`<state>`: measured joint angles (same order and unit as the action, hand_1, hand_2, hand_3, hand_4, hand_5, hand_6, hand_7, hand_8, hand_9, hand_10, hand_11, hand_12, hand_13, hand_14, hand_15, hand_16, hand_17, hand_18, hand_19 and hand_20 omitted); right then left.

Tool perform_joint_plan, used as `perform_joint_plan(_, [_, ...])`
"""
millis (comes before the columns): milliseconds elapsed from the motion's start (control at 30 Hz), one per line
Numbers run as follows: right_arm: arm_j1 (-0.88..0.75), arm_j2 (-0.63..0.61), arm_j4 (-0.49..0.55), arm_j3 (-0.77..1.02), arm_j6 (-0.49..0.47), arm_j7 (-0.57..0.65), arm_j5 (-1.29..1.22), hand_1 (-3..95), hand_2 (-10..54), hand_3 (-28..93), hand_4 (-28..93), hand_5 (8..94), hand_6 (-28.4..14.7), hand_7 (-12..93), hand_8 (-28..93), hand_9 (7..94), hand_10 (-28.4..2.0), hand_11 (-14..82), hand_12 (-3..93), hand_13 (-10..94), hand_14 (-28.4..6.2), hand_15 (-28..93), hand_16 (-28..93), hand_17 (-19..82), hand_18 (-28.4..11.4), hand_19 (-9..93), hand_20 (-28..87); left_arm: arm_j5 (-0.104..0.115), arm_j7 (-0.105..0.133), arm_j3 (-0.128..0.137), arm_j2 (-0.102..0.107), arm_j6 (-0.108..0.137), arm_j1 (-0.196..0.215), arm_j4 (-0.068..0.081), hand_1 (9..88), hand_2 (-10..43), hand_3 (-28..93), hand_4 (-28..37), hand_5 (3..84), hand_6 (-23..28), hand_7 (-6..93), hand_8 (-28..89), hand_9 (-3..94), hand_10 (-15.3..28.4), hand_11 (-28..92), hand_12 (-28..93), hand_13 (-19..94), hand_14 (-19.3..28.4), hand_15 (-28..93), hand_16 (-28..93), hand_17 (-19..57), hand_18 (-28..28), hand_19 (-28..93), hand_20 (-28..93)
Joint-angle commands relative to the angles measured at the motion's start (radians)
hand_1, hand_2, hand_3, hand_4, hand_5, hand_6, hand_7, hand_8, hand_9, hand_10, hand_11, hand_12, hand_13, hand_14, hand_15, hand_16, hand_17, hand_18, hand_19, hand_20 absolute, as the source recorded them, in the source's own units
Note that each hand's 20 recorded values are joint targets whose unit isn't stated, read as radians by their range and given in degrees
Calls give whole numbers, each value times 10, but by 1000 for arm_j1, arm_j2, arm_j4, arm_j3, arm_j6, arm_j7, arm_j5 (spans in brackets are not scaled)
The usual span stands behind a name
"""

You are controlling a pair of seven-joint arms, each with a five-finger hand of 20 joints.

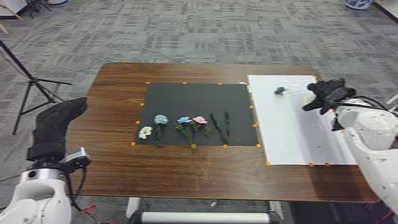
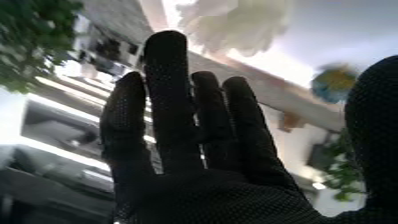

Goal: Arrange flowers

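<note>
Over on the right, the right hand [image 1: 329,94] hangs at the white board [image 1: 298,135], towards its far end, and it's wide: in the right wrist view the fingers [image 2: 167,90] stand straight up, the thumb [image 2: 378,130] well out from them, nothing gripped. A small dark flower [image 1: 280,91] lies on the board, on the left side of that hand, near it but with a gap between, not touching.

Up past the fingertips in the wrist view there's a pale bloom [image 2: 235,22], blurred, and a blue and yellow one [image 2: 335,82] just beside the thumb, with leaves [image 2: 31,40] farther out.

And across to the black mat [image 1: 195,100], well to the left of the right hand, here's the row along the near half: white flower [image 1: 145,132], grey-blue flower [image 1: 161,119], blue flower [image 1: 184,120], pink flower [image 1: 200,120], then two green stems [image 1: 218,130] side by side.

At the table's [image 1: 115,100] left edge, the left hand [image 1: 60,122] is held out part-closed, fingers bent, well apart from the row.
</note>
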<state>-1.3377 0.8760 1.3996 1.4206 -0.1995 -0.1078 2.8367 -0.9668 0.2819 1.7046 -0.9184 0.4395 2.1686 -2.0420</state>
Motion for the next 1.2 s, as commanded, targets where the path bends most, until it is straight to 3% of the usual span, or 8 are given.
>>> perform_joint_plan(33, [-3, 46, -66, 14, -16, -45, 91, 217, -95, 769, -282, 381, -51, 138, -90, 419, -110, 76, 154, 537, -162, 557, 294, 236, -254, 699, 559, 7, 12, 2, -22, 11, 25, -13, 246, 66, 689, -283, 515, 33, 188, -84, 486, 134, 216, 108, 359, 163, 187, -21, 44, 97, 60, 141])
perform_joint_plan(233, [-7, 54, -88, 17, -31, 25, 49, 249, -95, 771, -281, 399, -56, 147, -92, 439, -111, 87, 153, 556, -152, 561, 294, 248, -246, 704, 557, 8, 14, 3, -25, 10, 31, -16, 246, 65, 691, -283, 516, 33, 187, -84, 486, 134, 215, 108, 360, 164, 189, -21, 44, 97, 60, 141])
perform_joint_plan(433, [-9, 39, -90, -24, 23, 157, -94, 435, -95, 770, -276, 504, -23, 217, -130, 567, -114, 137, 131, 638, -113, 557, 290, 314, -209, 731, 532, 7, 6, 0, -22, 7, 19, -12, 247, 65, 690, -283, 515, 34, 187, -83, 486, 133, 215, 108, 361, 164, 190, -21, 44, 97, 60, 141])
perform_joint_plan(567, [-13, 31, -83, -47, 61, 206, -196, 561, -95, 698, -264, 571, -14, 229, -137, 632, -113, 142, 131, 693, -72, 458, 421, 360, -189, 736, 512, 6, 5, 1, -25, 8, 18, -12, 247, 65, 690, -283, 515, 34, 187, -83, 486, 134, 215, 108, 361, 163, 189, -22, 44, 97, 60, 141])
perform_joint_plan(667, [-18, 12, -63, -69, 131, 221, -252, 622, -95, 637, -243, 671, -7, 251, -16, 733, -108, 91, 211, 762, -56, 384, 453, 412, -177, 729, 513, 7, 5, 0, -24, 12, 18, -13, 247, 65, 690, -283, 515, 34, 187, -83, 486, 135, 215, 109, 361, 163, 189, -21, 44, 97, 60, 141])
perform_joint_plan(733, [-14, -6, -37, -87, 179, 232, -274, 636, -92, 617, -238, 725, -1, 258, 7, 819, -106, 50, 281, 793, -59, 372, 444, 436, -176, 726, 517, 4, 4, 1, -24, 10, 18, -13, 247, 65, 689, -283, 515, 34, 186, -83, 486, 134, 215, 109, 361, 163, 189, -21, 44, 97, 60, 141])
perform_joint_plan(967, [17, -81, 123, -148, 345, 251, -393, 631, -90, 616, -231, 753, 8, 252, 11, 845, -113, 47, 298, 792, -68, 387, 444, 426, -189, 735, 537, 3, 1, 4, -17, 2, 14, -11, 247, 65, 688, -283, 516, 35, 186, -82, 486, 135, 215, 109, 362, 164, 189, -21, 44, 97, 59, 141])
perform_joint_plan(1200, [47, -51, 313, -199, 325, 282, -459, 616, -94, 625, -225, 767, 16, 252, 7, 859, -106, 46, 297, 772, -77, 418, 438, 402, -201, 741, 555, 1, -2, 15, -12, 0, 20, -11, 246, 65, 688, -283, 515, 35, 185, -82, 485, 135, 215, 109, 362, 165, 190, -22, 44, 97, 59, 141])
